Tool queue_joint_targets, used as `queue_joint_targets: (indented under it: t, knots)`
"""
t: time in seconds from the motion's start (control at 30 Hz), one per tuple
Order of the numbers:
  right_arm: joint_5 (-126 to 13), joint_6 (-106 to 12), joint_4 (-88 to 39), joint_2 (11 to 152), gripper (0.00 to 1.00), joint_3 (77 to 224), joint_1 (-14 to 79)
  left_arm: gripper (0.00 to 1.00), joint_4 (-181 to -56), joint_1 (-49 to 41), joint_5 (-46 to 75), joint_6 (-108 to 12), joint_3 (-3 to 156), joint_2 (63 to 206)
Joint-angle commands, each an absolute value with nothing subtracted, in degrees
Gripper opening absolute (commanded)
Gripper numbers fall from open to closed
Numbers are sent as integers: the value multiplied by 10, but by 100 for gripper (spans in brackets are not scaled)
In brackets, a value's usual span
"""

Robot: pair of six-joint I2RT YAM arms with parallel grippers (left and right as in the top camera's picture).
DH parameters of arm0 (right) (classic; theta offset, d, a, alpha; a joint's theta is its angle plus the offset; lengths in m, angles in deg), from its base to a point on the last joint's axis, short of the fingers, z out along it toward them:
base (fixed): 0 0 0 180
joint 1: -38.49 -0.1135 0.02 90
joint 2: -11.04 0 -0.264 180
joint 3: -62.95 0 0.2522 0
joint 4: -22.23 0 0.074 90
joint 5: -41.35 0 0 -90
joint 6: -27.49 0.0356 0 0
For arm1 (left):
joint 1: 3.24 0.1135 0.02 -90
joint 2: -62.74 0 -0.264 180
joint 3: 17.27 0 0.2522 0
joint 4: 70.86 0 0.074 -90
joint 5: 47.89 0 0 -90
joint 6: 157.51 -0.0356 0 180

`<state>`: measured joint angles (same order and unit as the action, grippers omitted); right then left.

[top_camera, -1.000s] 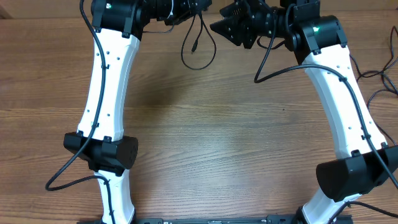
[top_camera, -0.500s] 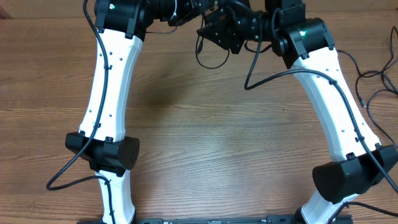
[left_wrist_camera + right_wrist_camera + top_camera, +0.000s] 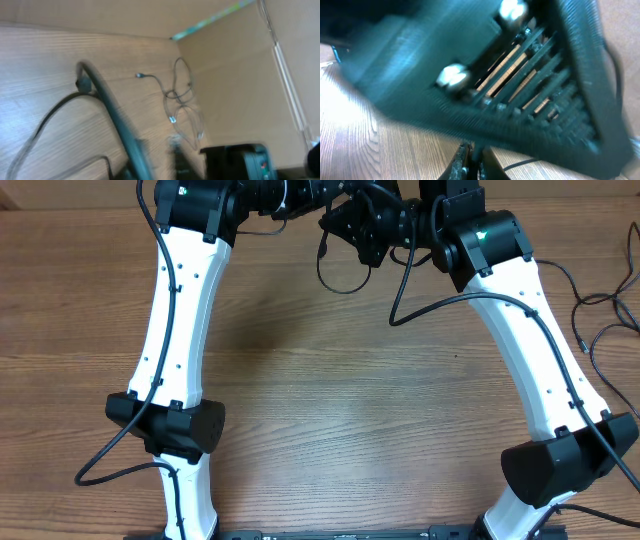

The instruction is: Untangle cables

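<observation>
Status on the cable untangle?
Left tool and right tool bunched at far wooden table edge, jaws unreadable. Thin black cable loop right beside them. More thin black cords lie far right. No obstruction seen.

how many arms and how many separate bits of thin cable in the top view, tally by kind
white arms: 2 (left arm, right arm)
thin black cable groups: 2 (loop at top middle, strands at right edge)
total: 4
</observation>
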<state>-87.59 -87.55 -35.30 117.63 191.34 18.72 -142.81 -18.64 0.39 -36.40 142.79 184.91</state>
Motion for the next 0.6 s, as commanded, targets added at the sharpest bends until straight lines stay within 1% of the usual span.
queue_joint_targets:
  t: [0.0,0.03,0.23,0.43,0.57]
  knots:
    - [-870,-867,-353,1176,4,1925,185,78,-1444,-182,29,-556,1429,1844]
    - [-870,-866,-353,1176,4,1925,187,100,-1452,-181,46,-577,1429,1840]
    - [-868,-844,-351,1176,4,1926,213,100,-1462,-159,121,-636,1429,1791]
    - [-868,-833,-341,1176,4,1926,256,100,-1493,-113,203,-637,1429,1717]
    - [-866,-818,-322,1173,4,1926,303,100,-1537,-92,209,-637,1429,1682]
